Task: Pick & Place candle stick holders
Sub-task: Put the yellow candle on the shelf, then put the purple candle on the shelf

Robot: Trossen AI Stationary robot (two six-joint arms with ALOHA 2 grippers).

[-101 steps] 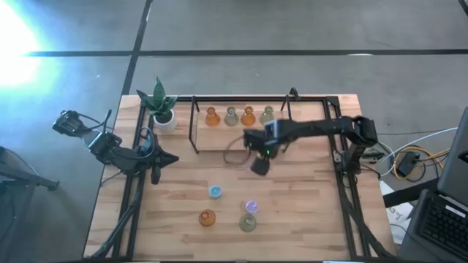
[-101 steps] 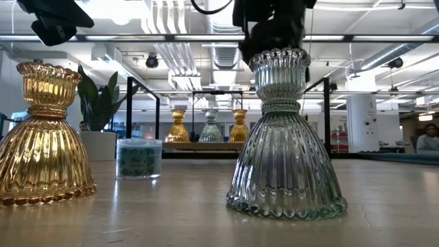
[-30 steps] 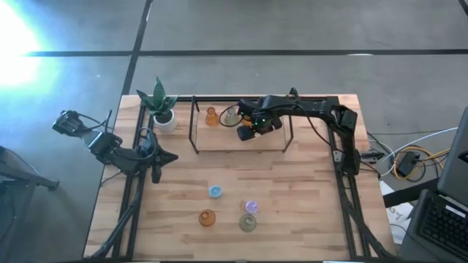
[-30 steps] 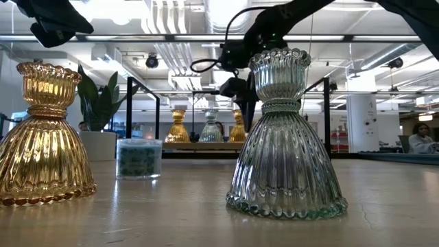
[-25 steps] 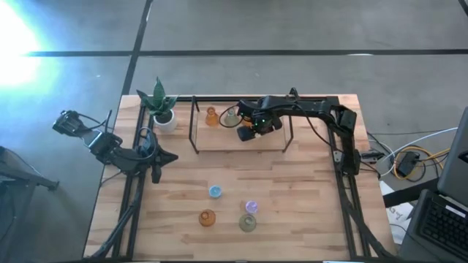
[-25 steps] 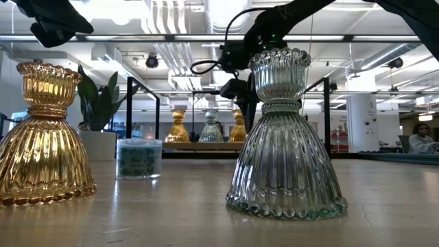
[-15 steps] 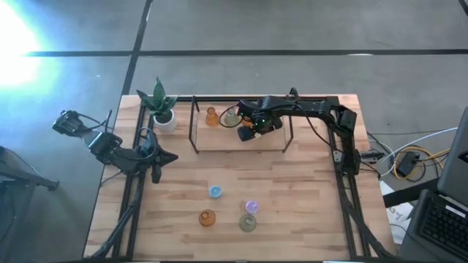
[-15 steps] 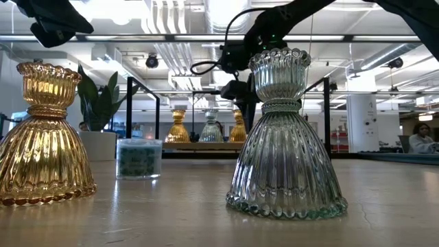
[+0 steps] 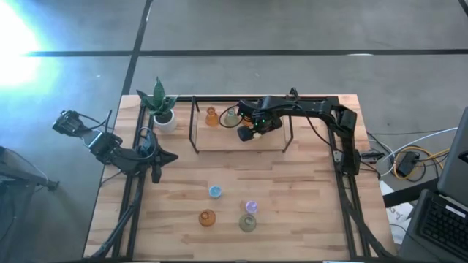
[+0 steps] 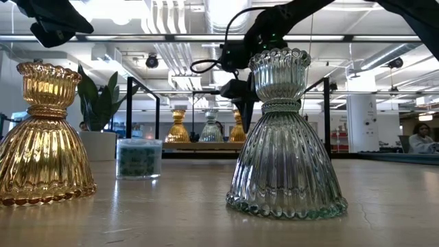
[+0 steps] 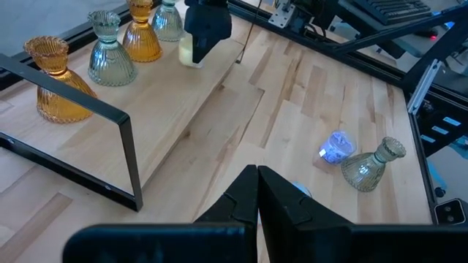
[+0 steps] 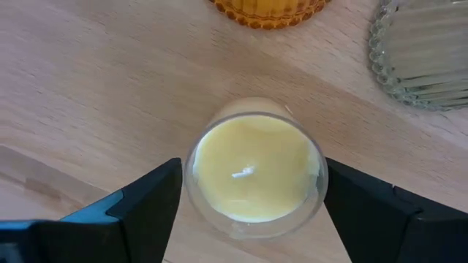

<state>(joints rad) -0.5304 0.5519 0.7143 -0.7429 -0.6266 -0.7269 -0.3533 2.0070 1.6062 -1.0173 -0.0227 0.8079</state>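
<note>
Right gripper (image 12: 252, 190) hangs at upper centre of the high view over the raised board (image 9: 219, 139), fingers spread either side of the yellow candle holder (image 12: 254, 166), not visibly pressing it. Left gripper (image 11: 257, 191) sits pressed together at left of the desk (image 9: 292, 197). Blue holder (image 9: 215, 191), purple holder (image 9: 251, 207), amber holder (image 9: 208, 218) and green holder (image 9: 248, 223) stand lower centre.

Holders (image 9: 221, 115) in row on raised shelf (image 9: 219, 140) at bench (image 9: 307, 204) rear; plant (image 9: 161, 106) left of shelf; four holders (image 9: 228, 207) near front edge.
</note>
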